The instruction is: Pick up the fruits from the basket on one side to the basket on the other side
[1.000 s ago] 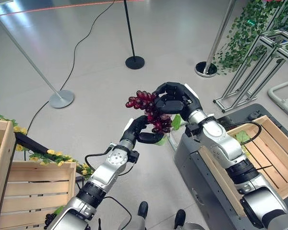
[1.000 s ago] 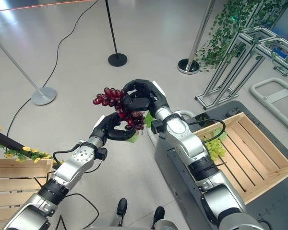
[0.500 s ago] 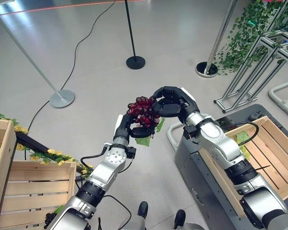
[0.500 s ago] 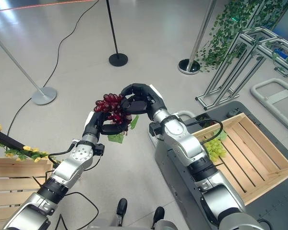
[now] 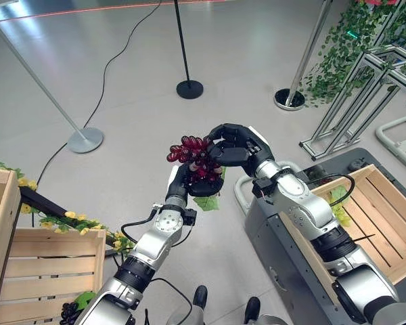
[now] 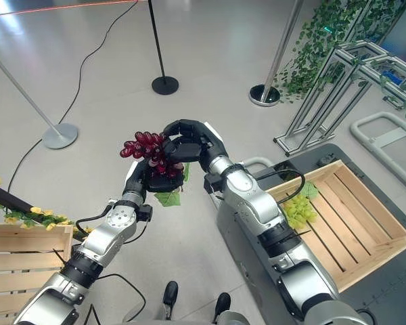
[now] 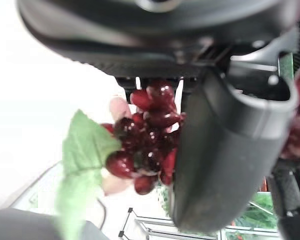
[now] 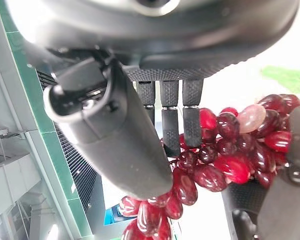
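Note:
A bunch of dark red grapes with a green leaf hangs in mid-air between the two crates. My left hand comes up from below and is open round the bunch's lower part. From the right, my right hand grips the top of the bunch, its thumb and fingers closed on the grapes. The right wooden crate holds green grapes. The left wooden crate sits at the lower left.
Stanchion posts with round bases stand on the grey floor beyond the hands. A metal rack with ivy is at the far right. The right crate rests on a dark cart. Yellow flowers trim the left crate.
The right hand has carried the grape bunch to the left. The left hand is still open under the bunch, and the leaf now hangs below it.

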You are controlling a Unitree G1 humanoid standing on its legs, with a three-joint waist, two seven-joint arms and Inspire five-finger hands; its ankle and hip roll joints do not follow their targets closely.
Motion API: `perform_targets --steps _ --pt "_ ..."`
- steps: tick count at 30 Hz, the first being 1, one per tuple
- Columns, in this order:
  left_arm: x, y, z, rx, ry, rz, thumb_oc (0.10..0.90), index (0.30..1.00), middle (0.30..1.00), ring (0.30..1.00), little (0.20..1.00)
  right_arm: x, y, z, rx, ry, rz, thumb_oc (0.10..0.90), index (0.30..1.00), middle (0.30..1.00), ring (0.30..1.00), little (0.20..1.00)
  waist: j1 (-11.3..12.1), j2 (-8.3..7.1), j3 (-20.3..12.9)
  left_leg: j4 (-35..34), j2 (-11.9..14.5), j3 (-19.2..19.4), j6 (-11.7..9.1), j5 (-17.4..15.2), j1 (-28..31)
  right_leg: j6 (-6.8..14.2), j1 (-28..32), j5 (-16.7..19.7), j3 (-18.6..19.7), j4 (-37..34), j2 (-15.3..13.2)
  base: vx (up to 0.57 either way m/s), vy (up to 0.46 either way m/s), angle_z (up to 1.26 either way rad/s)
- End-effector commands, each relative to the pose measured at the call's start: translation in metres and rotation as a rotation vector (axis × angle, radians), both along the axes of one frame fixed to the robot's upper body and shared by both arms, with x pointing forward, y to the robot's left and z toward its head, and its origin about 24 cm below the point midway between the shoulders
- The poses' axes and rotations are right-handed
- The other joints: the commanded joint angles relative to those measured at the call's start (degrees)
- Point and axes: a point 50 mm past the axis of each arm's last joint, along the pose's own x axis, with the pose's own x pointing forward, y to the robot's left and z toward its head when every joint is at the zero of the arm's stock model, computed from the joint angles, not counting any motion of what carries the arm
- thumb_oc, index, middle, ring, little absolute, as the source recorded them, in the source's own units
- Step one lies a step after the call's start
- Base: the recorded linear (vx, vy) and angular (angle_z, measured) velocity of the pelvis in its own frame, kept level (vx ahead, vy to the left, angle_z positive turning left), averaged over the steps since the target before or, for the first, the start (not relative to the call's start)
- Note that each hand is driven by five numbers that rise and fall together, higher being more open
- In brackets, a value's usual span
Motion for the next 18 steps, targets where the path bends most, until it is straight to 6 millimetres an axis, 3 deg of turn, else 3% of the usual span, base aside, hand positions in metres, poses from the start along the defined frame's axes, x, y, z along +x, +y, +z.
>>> perform_targets --steps 1,11,12,18 --pt "0.021 -0.026 0.027 -0.044 -0.135 -0.067 0.8 0.9 0.9 0.9 0.9 -0.017 0.039 0.07 0.283 -0.229 0.192 0.4 0.3 0.3 0.3 0.3 -0.51 -2.38 -9.91 0.05 0.46 3.05 -0.8 -3.18 1.64 -0.06 1.45 0.69 2.77 0.07 -2.65 0.0 0.0 0.0" --pt "0.022 -0.041 0.04 -0.074 -0.204 -0.115 0.8 0.9 0.9 0.9 0.9 -0.021 0.046 0.071 0.307 -0.216 0.21 0.4 0.3 0.3 0.3 0.3 -0.9 -2.36 -10.13 0.05 0.45 3.3 -0.78 -3.1 1.66 -0.03 1.42 0.77 2.8 0.07 -2.69 0.0 0.0 0.0" --pt "0.022 -0.043 0.043 -0.082 -0.222 -0.128 0.4 0.3 0.3 0.3 0.3 -0.021 0.045 0.071 0.311 -0.212 0.212 0.4 0.3 0.3 0.3 0.3 -1.0 -2.33 -10.14 0.05 0.51 3.38 -0.79 -3.1 1.66 -0.02 1.36 0.83 2.84 0.07 -2.7 0.0 0.0 0.0" --pt "0.022 -0.042 0.049 -0.097 -0.245 -0.132 0.4 0.3 0.3 0.3 0.3 -0.021 0.044 0.07 0.311 -0.216 0.21 0.4 0.3 0.3 0.3 0.3 -1.06 -2.27 -10.1 0.05 0.52 3.41 -0.8 -3.11 1.67 -0.06 1.32 0.84 2.92 0.07 -2.7 0.0 0.0 0.0"
